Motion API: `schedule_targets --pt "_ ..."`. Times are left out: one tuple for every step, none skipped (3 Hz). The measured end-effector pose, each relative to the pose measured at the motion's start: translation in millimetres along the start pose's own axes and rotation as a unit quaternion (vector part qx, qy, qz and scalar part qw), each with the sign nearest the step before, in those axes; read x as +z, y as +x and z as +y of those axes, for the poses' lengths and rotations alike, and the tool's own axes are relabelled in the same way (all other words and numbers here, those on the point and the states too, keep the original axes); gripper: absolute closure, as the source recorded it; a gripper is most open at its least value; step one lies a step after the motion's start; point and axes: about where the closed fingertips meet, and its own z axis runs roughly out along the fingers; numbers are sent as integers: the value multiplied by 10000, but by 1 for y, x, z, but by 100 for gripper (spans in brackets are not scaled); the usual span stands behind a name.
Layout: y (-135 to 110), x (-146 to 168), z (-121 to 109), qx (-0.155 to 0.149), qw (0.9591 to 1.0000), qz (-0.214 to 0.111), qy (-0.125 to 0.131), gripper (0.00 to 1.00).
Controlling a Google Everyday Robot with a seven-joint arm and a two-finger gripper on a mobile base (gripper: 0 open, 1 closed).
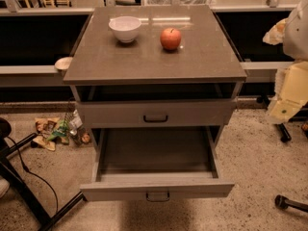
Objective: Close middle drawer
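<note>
Speckled floor (260, 158) surrounds the table (154, 57), its middle drawer (156, 188) pulled out; the end effector (285, 105) hangs at right, opening impossible to tell.

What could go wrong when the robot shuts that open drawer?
The claw is off at the right edge, apart from the middle drawer, so it might push one corner and jam it crooked. A hard shove could also shake the cabinet and roll the apple off the top.
</note>
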Motion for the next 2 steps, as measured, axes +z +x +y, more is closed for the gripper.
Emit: schedule_targets --pt "0 0 0 -2 10000 1 -1 0" --pt "-2 14 7 -222 9996 144 -112 0"
